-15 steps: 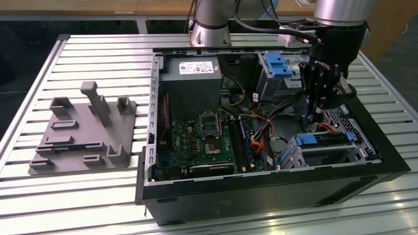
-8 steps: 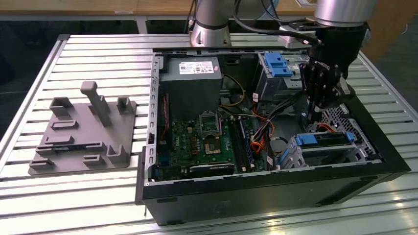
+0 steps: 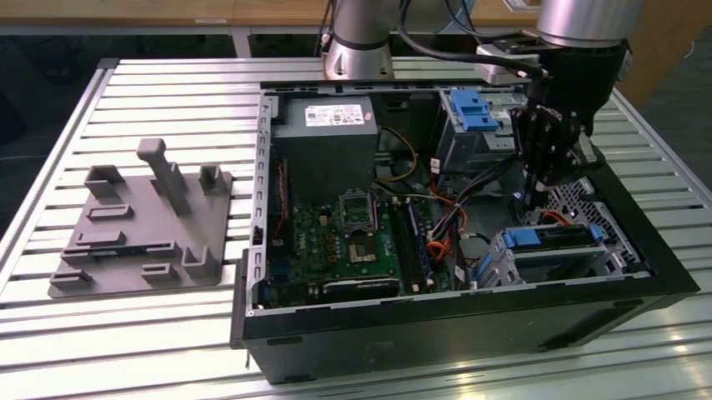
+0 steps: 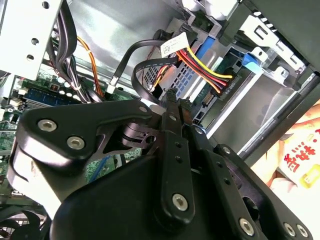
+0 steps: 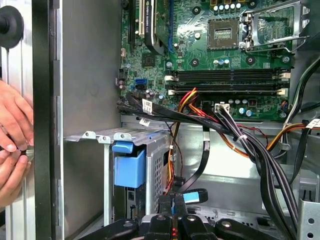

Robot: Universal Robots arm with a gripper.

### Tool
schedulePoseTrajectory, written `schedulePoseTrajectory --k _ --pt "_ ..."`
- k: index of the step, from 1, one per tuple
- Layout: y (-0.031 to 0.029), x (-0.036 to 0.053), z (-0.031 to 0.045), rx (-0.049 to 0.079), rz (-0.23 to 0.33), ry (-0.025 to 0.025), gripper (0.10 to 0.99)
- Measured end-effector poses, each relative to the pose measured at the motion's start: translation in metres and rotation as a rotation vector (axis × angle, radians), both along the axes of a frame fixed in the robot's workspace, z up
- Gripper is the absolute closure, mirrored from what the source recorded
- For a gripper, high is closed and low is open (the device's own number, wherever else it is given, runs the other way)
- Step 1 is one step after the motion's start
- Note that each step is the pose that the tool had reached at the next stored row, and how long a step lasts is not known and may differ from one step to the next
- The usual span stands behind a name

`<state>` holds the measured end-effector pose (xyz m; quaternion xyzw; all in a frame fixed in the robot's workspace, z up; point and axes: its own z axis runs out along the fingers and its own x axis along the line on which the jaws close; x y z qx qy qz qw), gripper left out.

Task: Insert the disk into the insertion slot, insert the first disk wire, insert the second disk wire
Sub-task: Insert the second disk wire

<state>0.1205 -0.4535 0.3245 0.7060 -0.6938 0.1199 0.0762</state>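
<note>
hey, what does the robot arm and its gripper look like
The arm has silver-grey cylindrical segments with black cables running alongside. The gripper is matte black, built of jointed linkage bars held by silver screws, tapering to narrow fingers.

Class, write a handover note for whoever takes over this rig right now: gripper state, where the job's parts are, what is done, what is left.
Gripper: low inside the open black computer case, fingers shut on the end of a black flat wire, as far as the second wrist view shows.
Silver-grey disk in its blue plastic carrier: seated in the small grey perforated metal insertion slot.
Done: disk insertion.
Left: the held wire is not yet plugged in; the other wire's state is unclear.
Note: a person's hand is at the case edge.
</note>
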Motion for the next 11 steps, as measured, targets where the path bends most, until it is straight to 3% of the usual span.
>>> schedulePoseTrajectory --k 2,3,5,8,11 --pt "-0.0003 0.0003 0.0000 0.003 0.000 0.0015 0.945" --pt "-0.0003 0.0007 0.0000 0.004 0.000 0.0046 0.945" --pt "-0.0005 0.0017 0.0005 0.003 -0.001 0.0146 0.945" --pt "-0.0005 0.0040 0.0045 0.003 -0.002 0.0355 0.945" --pt "-0.0009 0.0052 0.0081 0.004 -0.002 0.0417 0.945"
